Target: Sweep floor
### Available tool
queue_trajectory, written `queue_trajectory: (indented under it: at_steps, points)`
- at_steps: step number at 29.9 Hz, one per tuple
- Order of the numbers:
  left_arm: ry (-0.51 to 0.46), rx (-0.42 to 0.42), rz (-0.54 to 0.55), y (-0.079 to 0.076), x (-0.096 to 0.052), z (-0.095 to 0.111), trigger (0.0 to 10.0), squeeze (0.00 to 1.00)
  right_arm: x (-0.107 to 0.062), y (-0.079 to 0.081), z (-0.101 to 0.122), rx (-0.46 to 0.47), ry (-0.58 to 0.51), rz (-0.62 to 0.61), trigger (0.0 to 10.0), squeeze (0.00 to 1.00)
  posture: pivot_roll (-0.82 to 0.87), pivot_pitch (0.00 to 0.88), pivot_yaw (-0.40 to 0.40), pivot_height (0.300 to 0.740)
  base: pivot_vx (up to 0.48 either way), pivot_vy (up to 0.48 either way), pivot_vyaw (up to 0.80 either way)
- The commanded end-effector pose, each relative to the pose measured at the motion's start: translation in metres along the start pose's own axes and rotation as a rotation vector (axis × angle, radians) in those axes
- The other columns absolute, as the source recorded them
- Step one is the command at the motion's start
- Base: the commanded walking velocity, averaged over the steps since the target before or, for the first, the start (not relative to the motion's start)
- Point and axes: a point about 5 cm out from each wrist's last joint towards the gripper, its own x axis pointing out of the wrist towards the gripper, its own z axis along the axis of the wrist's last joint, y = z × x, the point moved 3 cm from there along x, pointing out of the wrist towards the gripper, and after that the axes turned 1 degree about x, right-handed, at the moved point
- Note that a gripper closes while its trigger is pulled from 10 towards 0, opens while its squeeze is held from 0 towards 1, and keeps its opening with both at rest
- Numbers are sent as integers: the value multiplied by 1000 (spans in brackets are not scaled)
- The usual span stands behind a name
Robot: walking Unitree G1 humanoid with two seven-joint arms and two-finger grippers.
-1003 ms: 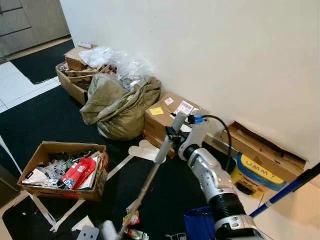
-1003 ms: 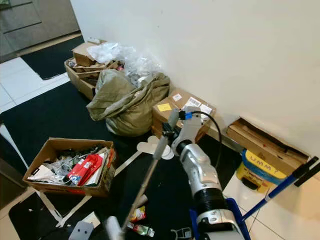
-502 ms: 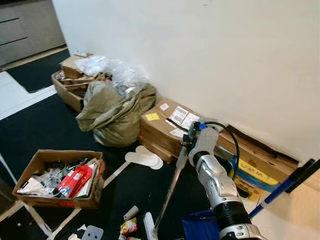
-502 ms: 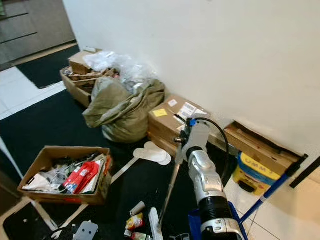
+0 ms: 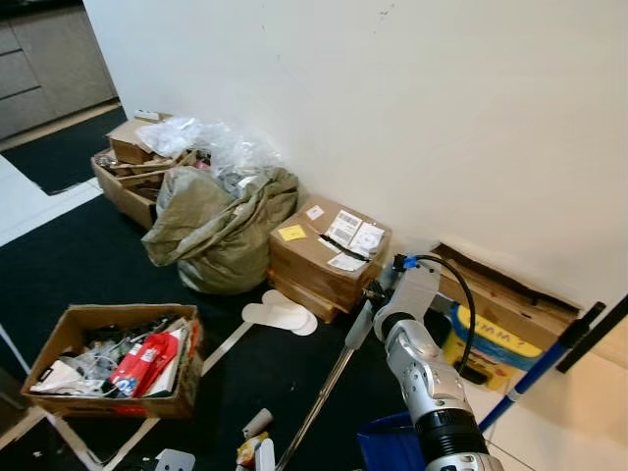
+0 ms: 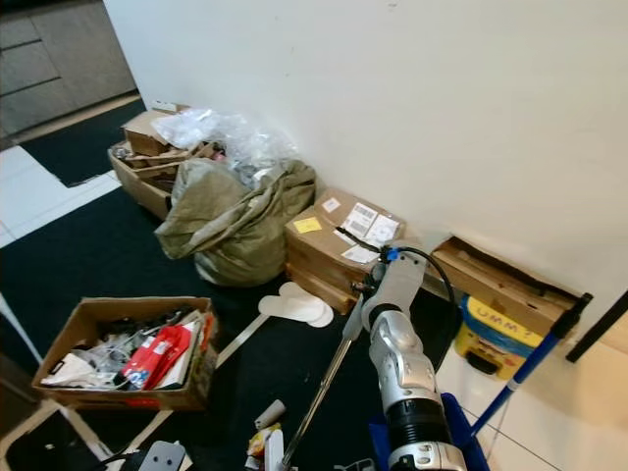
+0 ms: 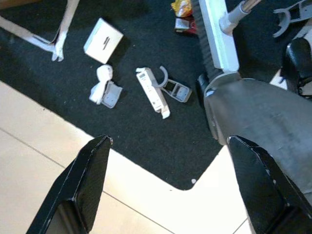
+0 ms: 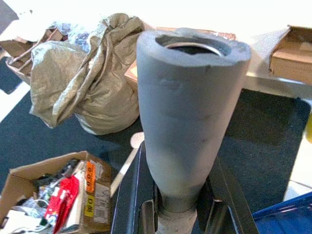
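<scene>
My right gripper [image 5: 371, 297] is shut on the grey foam grip of the broom handle [image 8: 187, 122], in front of the cardboard boxes at the wall. The metal broom handle [image 5: 319, 397] slants down to the white broom head [image 7: 217, 34] on the black carpet [image 5: 88, 255]. Litter lies by the head: a crumpled wrapper [image 5: 247, 449], a small roll [image 5: 257, 422], a white box [image 7: 103, 40] and small plastic parts [image 7: 156, 92]. My left gripper [image 7: 170, 185] hangs open over the carpet's edge and the beige tiles, holding nothing.
An open cardboard box of junk [image 5: 108, 358] stands at the left. A green sack [image 5: 221, 231], taped boxes [image 5: 329, 250], a yellow box [image 5: 491, 339] and white insoles [image 5: 280, 314] line the wall. A blue bin [image 5: 392, 446] and a blue pole [image 5: 535, 373] are beside my right arm.
The camera has panned. My right gripper has swung lower and to the right with the broom handle, and the broom head has slid right across the carpet towards the litter.
</scene>
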Motion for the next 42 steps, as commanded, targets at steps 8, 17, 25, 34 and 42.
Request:
queue_trajectory:
  at_steps: [8,17,25,34,42]
  points:
    - [12,-17,15,3,0,-1,10000,0,3,6,8,-8,-36,27,10000,0,-160,65,51,740,0,0,0]
    - [-15,-14,21,9,2,11,10000,0,8,-4,16,-48,-44,-8,10000,0,-112,99,38,740,0,0,0]
    - [1,34,21,13,0,5,10000,0,7,-29,8,-129,-31,-115,10000,0,-108,94,51,740,0,0,0]
    - [5,42,18,12,0,3,10000,0,6,-49,4,-203,-49,-168,10000,0,-101,91,44,740,0,0,0]
    - [7,52,12,13,-1,0,10000,0,5,-53,7,-307,-122,-159,10000,0,-92,86,44,740,0,0,0]
